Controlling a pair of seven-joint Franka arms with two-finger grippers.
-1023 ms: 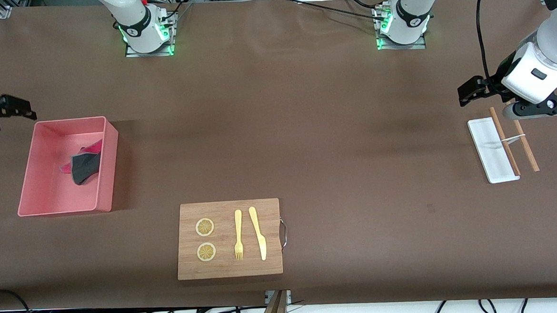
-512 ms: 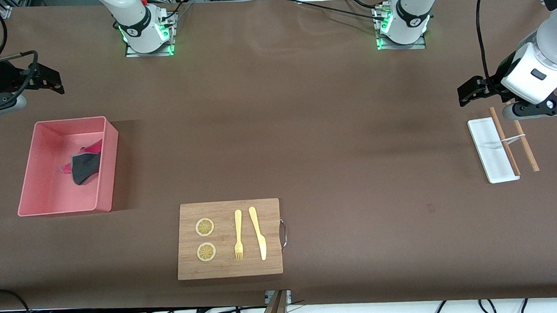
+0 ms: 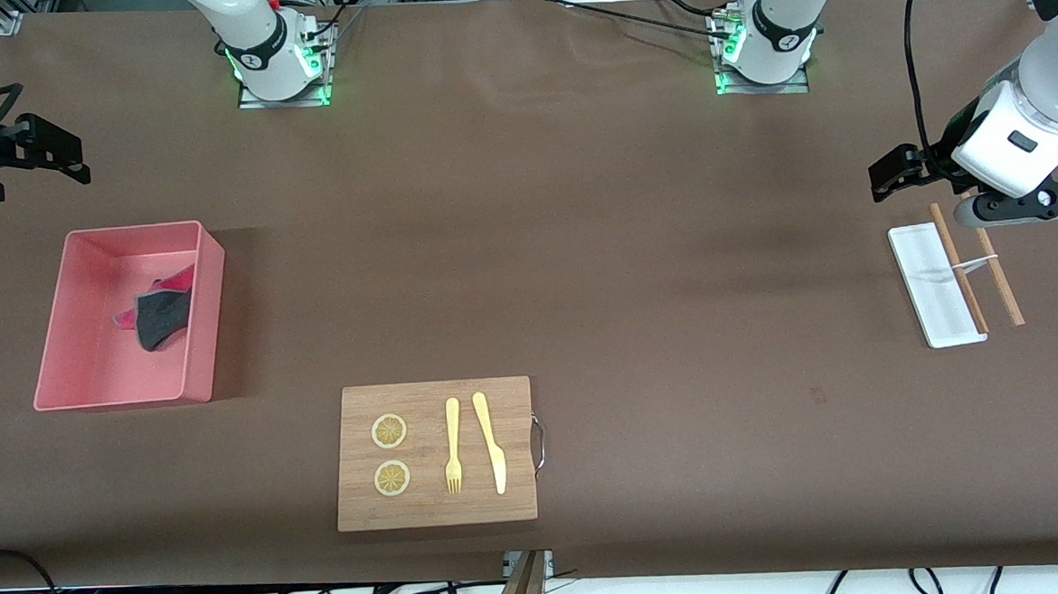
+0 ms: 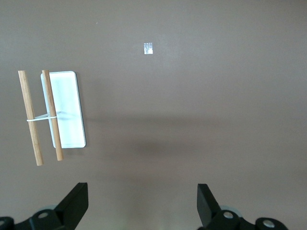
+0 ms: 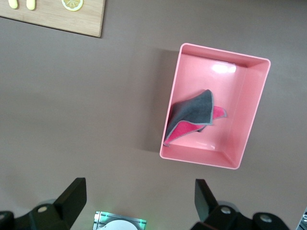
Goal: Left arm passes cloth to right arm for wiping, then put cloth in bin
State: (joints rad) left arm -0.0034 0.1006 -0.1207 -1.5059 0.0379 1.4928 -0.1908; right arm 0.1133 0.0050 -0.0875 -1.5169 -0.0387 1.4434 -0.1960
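Two grippers stand with jaws spread wide and nothing between them. The right gripper (image 3: 42, 159) hangs over bare table at the right arm's end, above the stretch between the bin (image 3: 203, 305) and the robot bases; compared with a second ago it has travelled away from the bin's top corner toward the bases, and since half a second ago it has shifted outward to the table edge. In the right wrist view its fingers (image 5: 72, 199) frame the brown table surface (image 5: 96, 96), with the bin (image 5: 256, 96) in view farther off. The left gripper (image 3: 889, 174) is unchanged across all three moments, waiting over the table just above the white tray (image 3: 932, 289) at the left arm's end; its fingers (image 4: 76, 203) show open in the left wrist view.

The cloth (image 3: 158, 312) lies crumpled inside the bin, against the wall facing the table centre, grey face up with pink showing at its folds (image 5: 192, 120); its position matches the earlier frames. Two wooden sticks (image 3: 980, 264) lie along the tray's outer edge. The wooden board (image 3: 436, 510) sits near the front table edge, carrying two lemon slices (image 3: 390, 454), a fork (image 3: 453, 446) and a knife (image 3: 489, 442). The whole central span between bin, board and tray is bare cover
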